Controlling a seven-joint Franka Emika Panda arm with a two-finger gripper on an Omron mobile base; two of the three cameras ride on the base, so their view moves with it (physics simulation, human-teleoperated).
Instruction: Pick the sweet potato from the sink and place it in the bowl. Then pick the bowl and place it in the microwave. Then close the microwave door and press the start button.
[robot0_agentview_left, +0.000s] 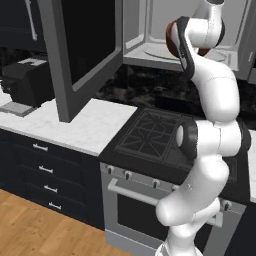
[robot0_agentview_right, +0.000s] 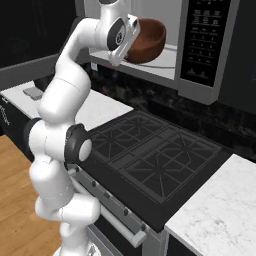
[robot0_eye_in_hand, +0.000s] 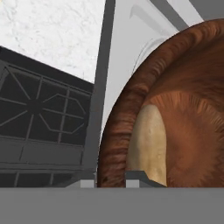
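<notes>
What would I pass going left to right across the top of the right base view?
Robot arm's upper link → gripper → bowl → microwave control panel.

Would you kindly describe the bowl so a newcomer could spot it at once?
Look above the black stove to the open microwave. At its mouth, on the end of the white arm, is the bowl: round, deep, reddish-brown with a wood grain, the only warm-coloured thing up at the microwave.
</notes>
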